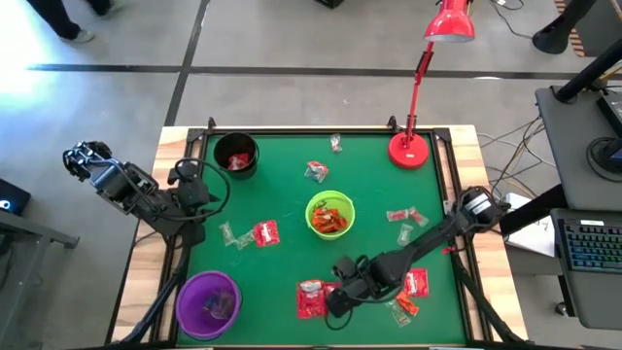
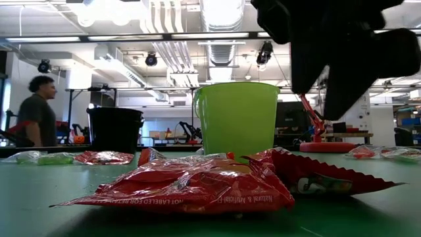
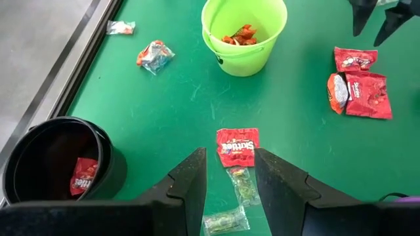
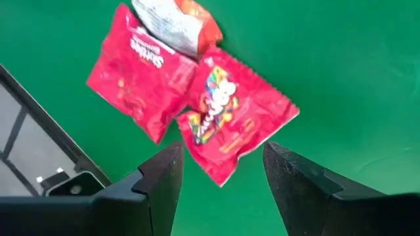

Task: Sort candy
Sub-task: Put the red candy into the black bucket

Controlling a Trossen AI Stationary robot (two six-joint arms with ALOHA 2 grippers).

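— Red foil is what we notice first: 2 flat red Skittles packets lie overlapping on the green table mat, with a crumpled orange-red wrapper resting on the upper one. Where do we have the right gripper?

— We see it directly above those packets near the table's front edge, fingers spread apart and holding nothing; the nearer packet's corner shows between them.

— And the rest of the candy?

— Scattered. We count another red Skittles packet just beyond the left gripper, with 2 small clear twist wrappers in line beside it. Orange-red sweets sit inside the lime-green bowl at the middle. 1 red packet lies in the black bowl, and the purple bowl holds a few pale pieces, too small for us to name.

— The left gripper's state?

— Open too, hovering at the mat's left side, empty. More wrapped sweets lie to the right of the green bowl, near the red desk lamp.

— Anything behind?

— A person stands in the room beyond.
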